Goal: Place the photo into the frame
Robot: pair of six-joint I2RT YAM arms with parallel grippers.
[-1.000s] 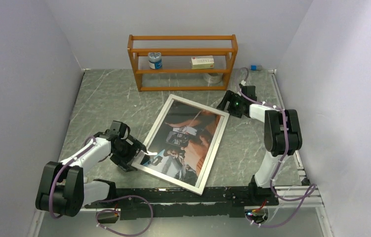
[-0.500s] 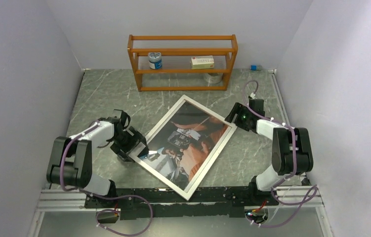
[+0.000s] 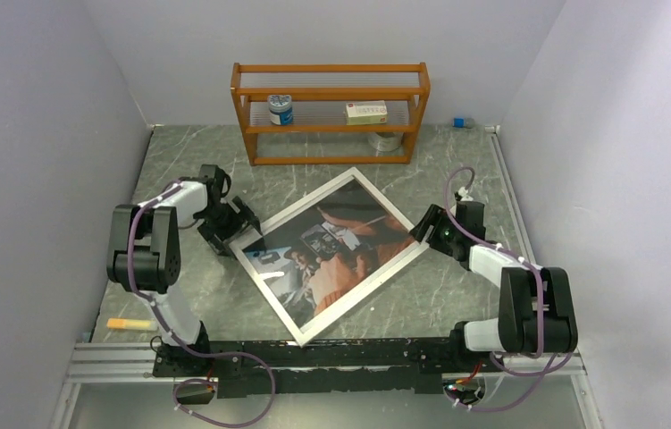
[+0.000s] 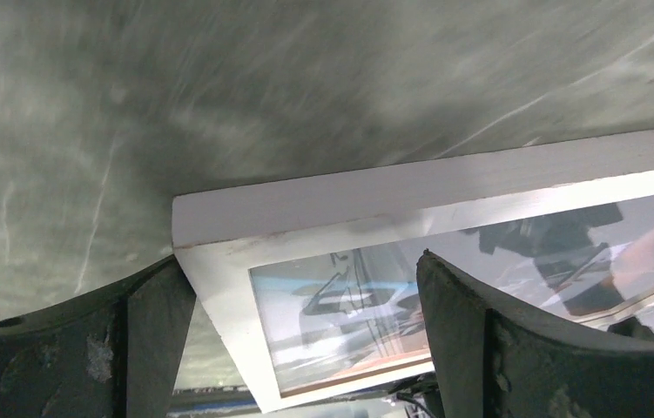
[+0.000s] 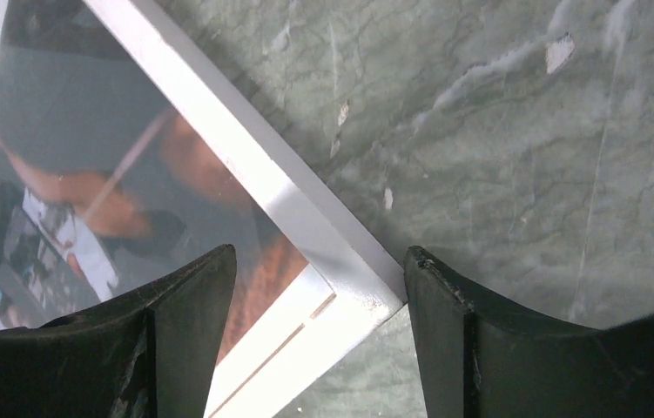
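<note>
The frame (image 3: 292, 205) lies flat mid-table, turned like a diamond, white rim up, with the photo (image 3: 331, 246) showing under its pane. My left gripper (image 3: 240, 228) is open at the frame's left corner. In the left wrist view the frame corner (image 4: 410, 187) sits between the spread fingers of the left gripper (image 4: 297, 261), the left finger (image 4: 144, 331) against the rim. My right gripper (image 3: 430, 231) is open at the right corner. In the right wrist view that corner (image 5: 245, 131) lies between the fingers of the right gripper (image 5: 319, 252), the right finger (image 5: 445, 331) touching its tip.
An orange wooden shelf rack (image 3: 331, 112) stands at the back with a jar (image 3: 280, 109), a small box (image 3: 366, 112) and a tape roll (image 3: 387, 140). A small orange stick (image 3: 129, 323) lies at the near left. Walls close in on three sides.
The frame has turned clockwise on the table. My left gripper moved away from the bases with the left corner. My right gripper moved toward the bases with the right corner.
</note>
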